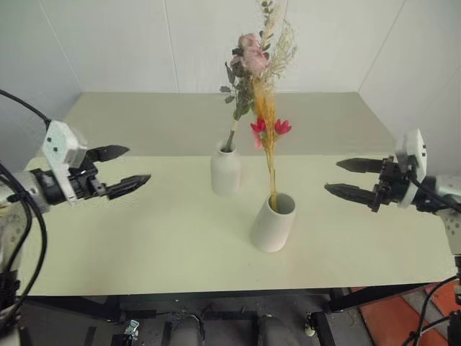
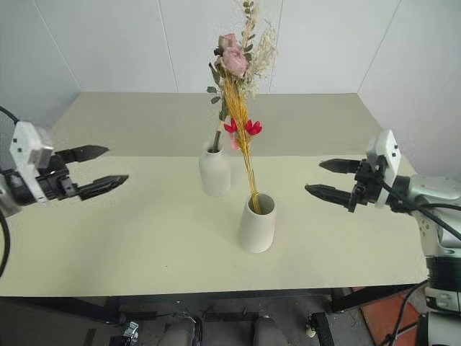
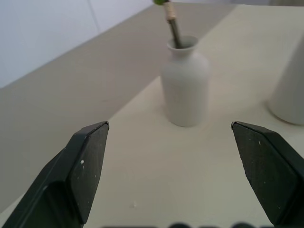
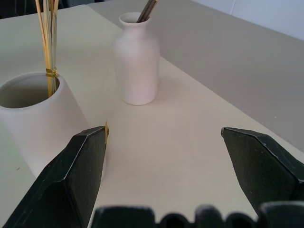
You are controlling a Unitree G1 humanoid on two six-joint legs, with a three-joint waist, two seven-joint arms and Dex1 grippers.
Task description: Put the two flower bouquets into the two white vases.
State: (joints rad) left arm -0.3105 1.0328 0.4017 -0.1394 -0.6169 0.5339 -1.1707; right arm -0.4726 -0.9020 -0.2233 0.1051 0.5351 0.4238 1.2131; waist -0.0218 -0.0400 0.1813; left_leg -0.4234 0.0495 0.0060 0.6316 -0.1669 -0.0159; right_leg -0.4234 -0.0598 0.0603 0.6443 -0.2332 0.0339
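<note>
Both grippers, left (image 1: 122,167) and right (image 1: 344,177), hang wide apart and empty; bushy bouquet (image 1: 253,54) stands in bottle vase (image 1: 225,173), slim bouquet (image 1: 267,137) in wide vase (image 1: 273,223) — job looks done.

You have a pale cream table (image 1: 144,238) with two white vases standing on it, near each other between your two grippers. The narrow-necked vase (image 1: 225,171) stands farther from you, nearer the left gripper (image 1: 122,170); the wide-mouthed vase (image 1: 272,223) stands closer, toward the right gripper (image 1: 344,177).
</note>
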